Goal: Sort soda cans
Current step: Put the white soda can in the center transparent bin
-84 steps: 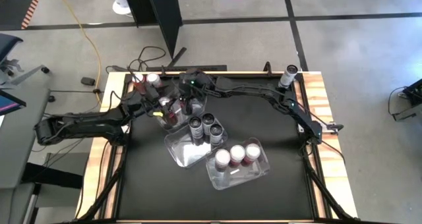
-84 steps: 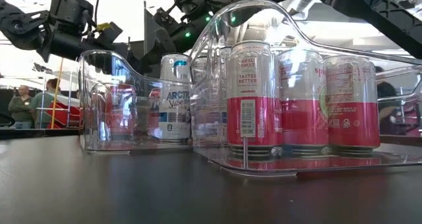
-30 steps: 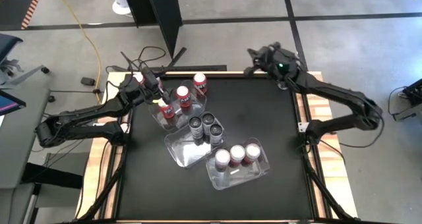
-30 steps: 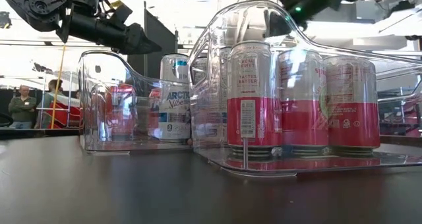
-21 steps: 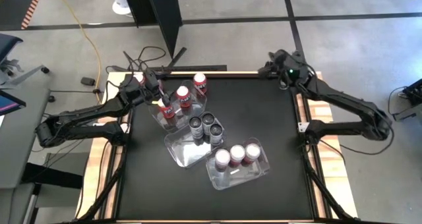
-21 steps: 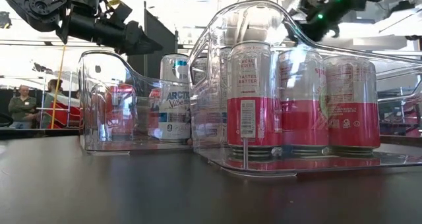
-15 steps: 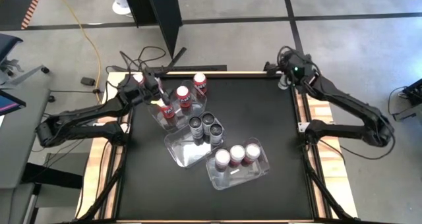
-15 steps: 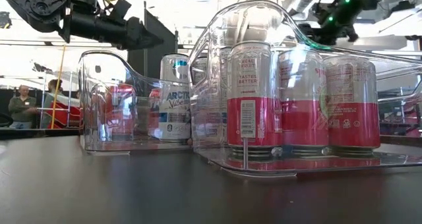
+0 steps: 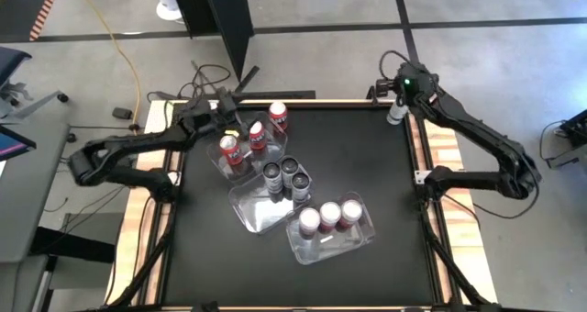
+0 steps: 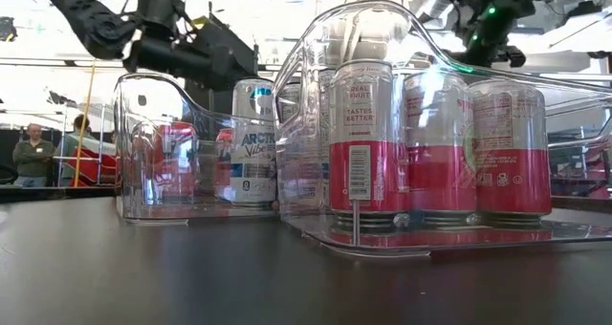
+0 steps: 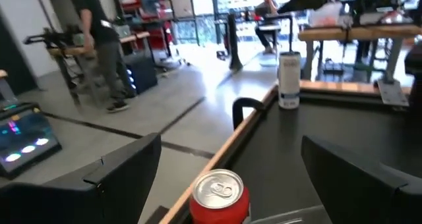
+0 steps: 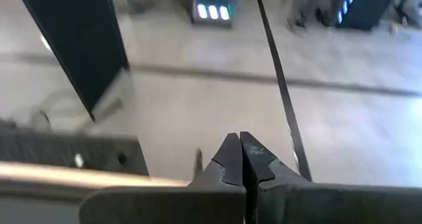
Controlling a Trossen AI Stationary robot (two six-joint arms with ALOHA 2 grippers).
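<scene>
In the high view, two red cans (image 9: 229, 147) (image 9: 257, 135) stand in the far-left clear tub (image 9: 218, 159), and a third red can (image 9: 278, 117) stands on the mat beside it. Three dark cans (image 9: 288, 173) stand in the middle tub (image 9: 257, 211), and three white-and-red cans (image 9: 329, 213) in the near tub (image 9: 335, 243). One white can (image 9: 396, 110) stands at the far right corner. My left gripper (image 9: 227, 119) (image 11: 231, 141) hovers open over the far-left tub, facing a red can (image 11: 219, 196). My right gripper (image 9: 401, 78) (image 12: 239, 151) is shut, high by the white can.
The mat's wooden far edge (image 11: 217, 151) runs just beyond the left gripper, with cables (image 9: 206, 73) on the floor behind it. A dark post (image 9: 229, 23) stands past the far edge. People (image 11: 99, 39) stand in the room beyond. Bare mat (image 9: 358, 156) lies between the tubs and the right arm.
My right gripper has swung from the far middle of the table toward the right, to the far right corner above the white can, staying shut. My left gripper has shifted a little toward the far edge and right over the far-left tub. The cans have stayed put.
</scene>
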